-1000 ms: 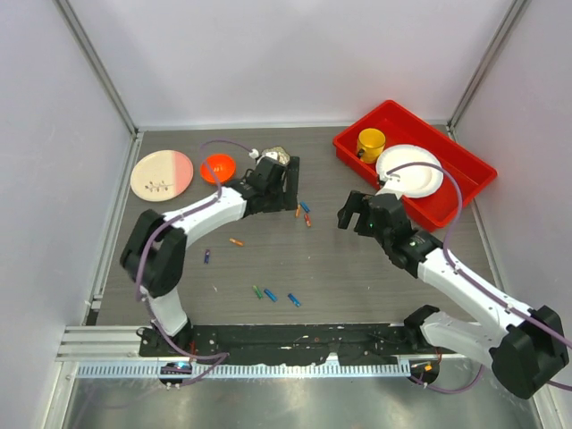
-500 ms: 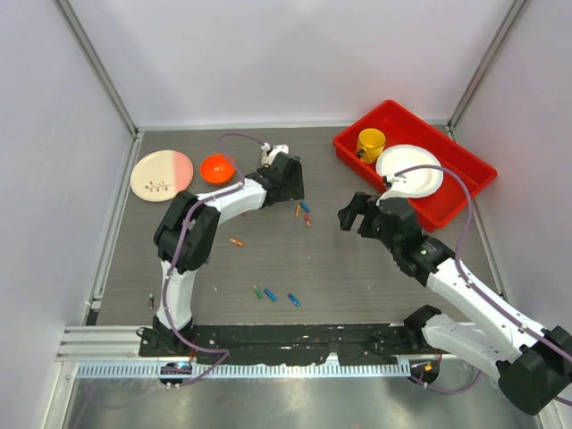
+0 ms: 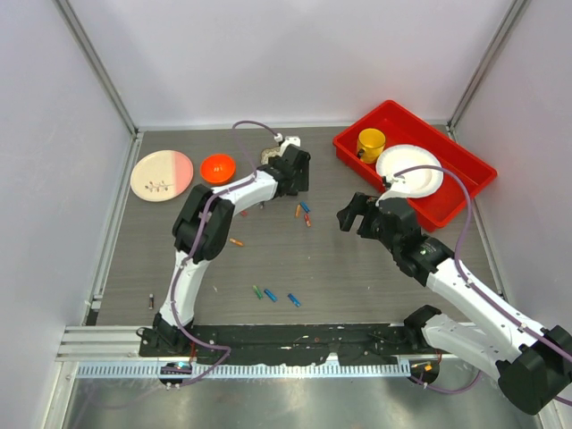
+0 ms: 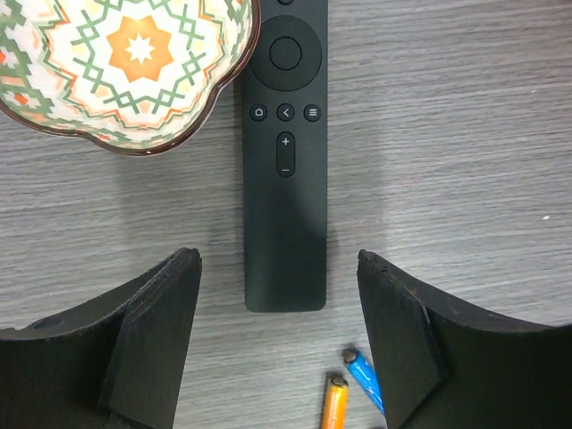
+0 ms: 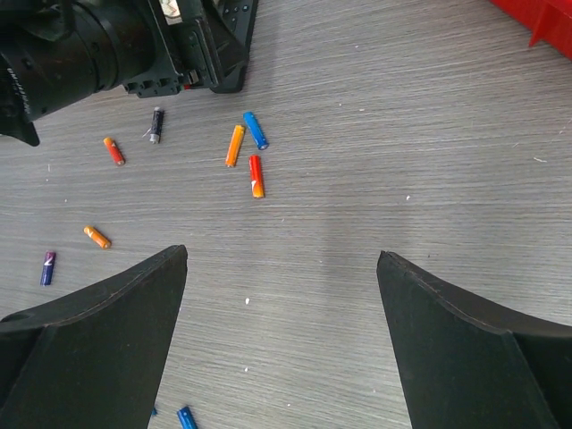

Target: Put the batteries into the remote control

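The remote control (image 4: 286, 152) is a slim black bar lying button face up on the table, next to a patterned bowl (image 4: 125, 63). My left gripper (image 4: 277, 259) is open and empty, above the remote's near end, with a finger on each side. In the top view my left gripper (image 3: 295, 170) hides the remote. An orange battery (image 4: 333, 402) and a blue battery (image 4: 365, 380) lie just in front of the remote's end. My right gripper (image 5: 281, 259) is open and empty over bare table, also seen from above (image 3: 353, 213). Orange (image 5: 234, 145), blue (image 5: 256, 130) and red (image 5: 256, 175) batteries lie ahead of it.
More batteries lie scattered nearer the front (image 3: 270, 295) and left (image 3: 236, 241). An orange bowl (image 3: 217, 167) and a pink-and-cream plate (image 3: 162, 174) stand at the back left. A red tray (image 3: 465, 161) with a yellow cup (image 3: 370, 143) and white plate (image 3: 409, 170) is at the back right.
My left arm has stretched farther back and right, from beside the orange bowl to over the remote by the patterned bowl. My right arm has barely moved.
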Controlling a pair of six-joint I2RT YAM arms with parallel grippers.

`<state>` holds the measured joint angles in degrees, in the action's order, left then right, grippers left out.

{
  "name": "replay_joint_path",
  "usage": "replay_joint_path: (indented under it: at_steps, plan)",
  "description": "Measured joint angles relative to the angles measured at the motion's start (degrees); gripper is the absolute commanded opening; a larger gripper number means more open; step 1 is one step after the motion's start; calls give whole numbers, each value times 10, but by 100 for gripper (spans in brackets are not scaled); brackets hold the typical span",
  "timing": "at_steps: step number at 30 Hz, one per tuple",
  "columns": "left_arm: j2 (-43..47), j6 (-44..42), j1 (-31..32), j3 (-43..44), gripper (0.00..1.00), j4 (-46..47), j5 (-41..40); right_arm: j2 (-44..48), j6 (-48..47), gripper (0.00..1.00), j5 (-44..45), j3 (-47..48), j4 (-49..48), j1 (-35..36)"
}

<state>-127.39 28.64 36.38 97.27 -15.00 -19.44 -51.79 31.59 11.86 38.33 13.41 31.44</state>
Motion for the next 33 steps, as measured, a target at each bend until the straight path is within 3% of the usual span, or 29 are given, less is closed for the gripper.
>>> replay_joint_path:
  at_steps: [11, 33]
  plan:
    - [-48, -30, 0, 46, 70, -26, -12, 0, 1, 92, 0, 0, 0, 0]
    - [-71, -37, 0, 81, 49, -41, -7, 1, 2, 92, 8, 0, 0, 0]
